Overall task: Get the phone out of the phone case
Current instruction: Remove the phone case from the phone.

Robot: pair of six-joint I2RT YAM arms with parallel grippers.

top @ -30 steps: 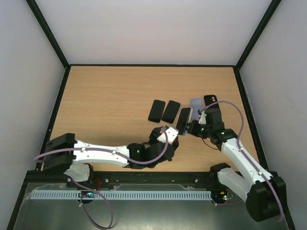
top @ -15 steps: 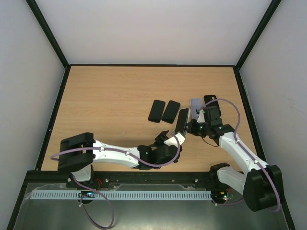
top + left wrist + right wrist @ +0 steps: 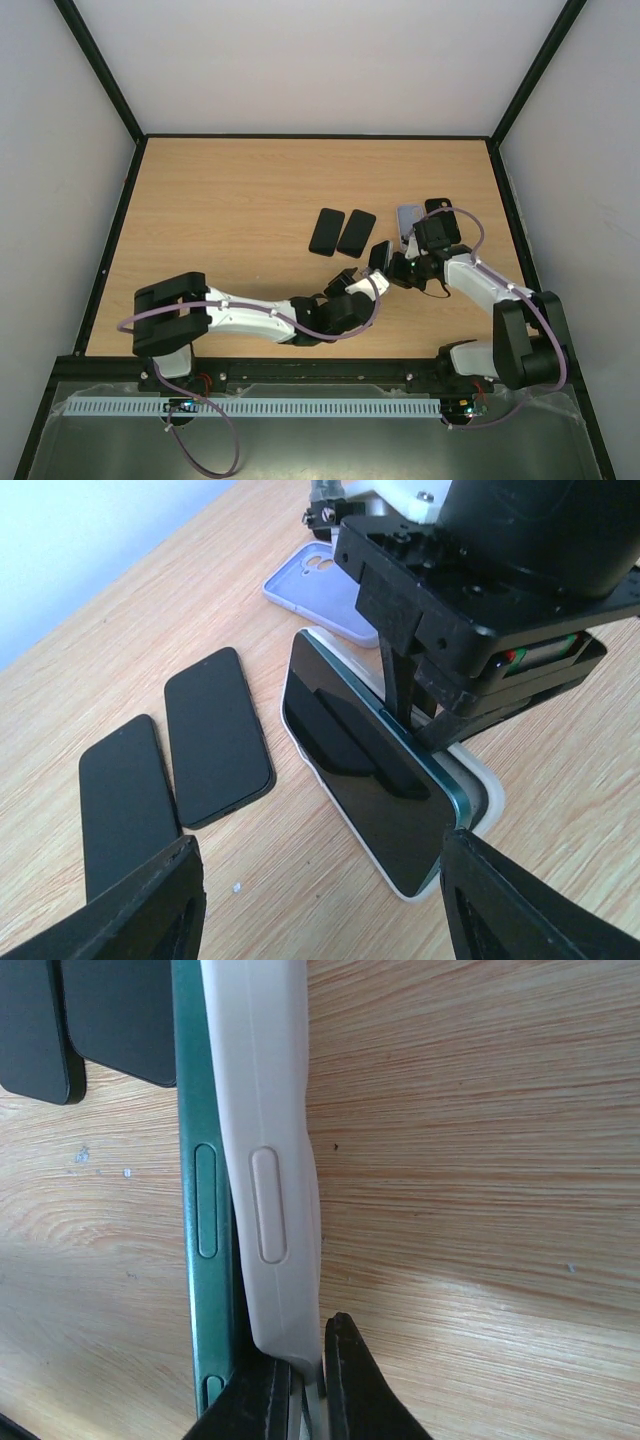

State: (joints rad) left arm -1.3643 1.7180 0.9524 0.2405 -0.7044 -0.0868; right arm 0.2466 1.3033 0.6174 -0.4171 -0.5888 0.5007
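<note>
Wooden table (image 3: 230, 200) was seen from above, the green phone (image 3: 379, 256) tilted between both arms' tips. From the left wrist, the left gripper (image 3: 320, 855) was seen spread wide, the phone lifted partly from its white case (image 3: 483, 792). From the right wrist, the right gripper (image 3: 305, 1390) was seen pinching the case's edge.

Bright even light, soft shadows, sharp focus.
</note>
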